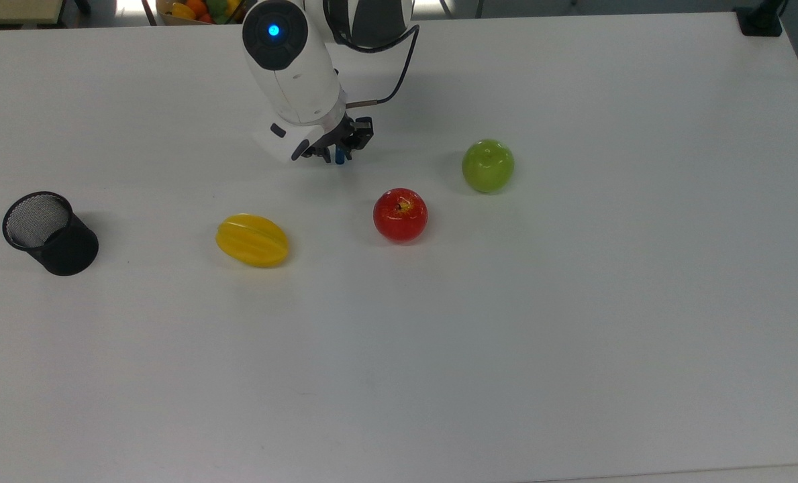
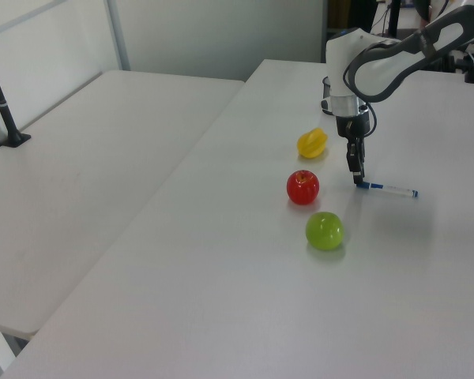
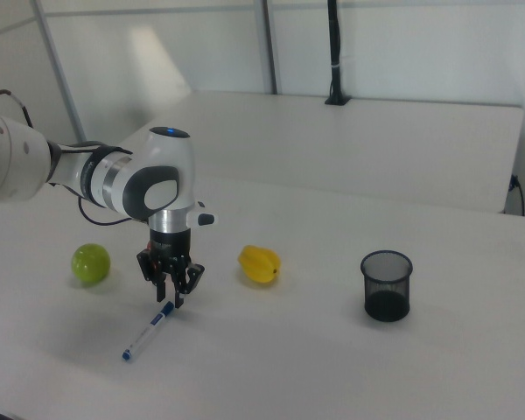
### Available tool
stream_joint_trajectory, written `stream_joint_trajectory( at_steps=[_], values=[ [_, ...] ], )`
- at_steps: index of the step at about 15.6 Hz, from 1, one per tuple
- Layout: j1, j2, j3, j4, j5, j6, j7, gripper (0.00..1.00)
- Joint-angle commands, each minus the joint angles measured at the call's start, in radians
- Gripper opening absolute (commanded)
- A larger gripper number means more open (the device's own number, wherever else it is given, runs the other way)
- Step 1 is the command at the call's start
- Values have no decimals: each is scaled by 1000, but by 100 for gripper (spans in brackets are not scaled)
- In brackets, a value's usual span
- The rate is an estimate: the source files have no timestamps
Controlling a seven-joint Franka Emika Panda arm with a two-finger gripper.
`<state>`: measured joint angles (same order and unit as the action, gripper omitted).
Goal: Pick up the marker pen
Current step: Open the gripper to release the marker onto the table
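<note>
Your hand (image 3: 170,294) is opening just above the slim white-barrelled marker pen with the blue cap (image 3: 148,332) at its capped end; the pen lies on the white worktop (image 1: 506,335), near the red apple (image 2: 302,187). The pen looks released; next, lift straight up.

Table (image 1: 573,335): smooth, matt white top, laminate-like, soft diffuse sheen. Red apple (image 1: 400,215), green apple (image 1: 488,166): glossy skins with sharp highlights, look like plastic. Yellow star fruit (image 1: 252,239): ridged, waxy, moderately shiny. Pen cup (image 1: 50,233): black wire mesh, metal by the look, matt, see-through weave. Marker pen (image 2: 387,189): smooth white plastic barrel, blue cap. Robot arm (image 1: 291,60): smooth white plastic shell, semi-gloss; gripper (image 3: 170,295) of black matt parts.
</note>
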<state>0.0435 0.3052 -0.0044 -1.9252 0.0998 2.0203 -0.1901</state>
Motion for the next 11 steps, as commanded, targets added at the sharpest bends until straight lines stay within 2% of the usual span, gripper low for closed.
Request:
stream_joint_trajectory(
  at_steps=[1, 5, 7, 11],
  values=[
    [-8, -3, 12, -14, -17, 44, 44, 59],
    [-8, -15, 12, -11, -17, 35, 47, 81],
    [-8, -58, 12, -2, -17, 28, 101, 100],
    [-13, -164, 11, 72, -20, -81, 168, 100]
  ],
)
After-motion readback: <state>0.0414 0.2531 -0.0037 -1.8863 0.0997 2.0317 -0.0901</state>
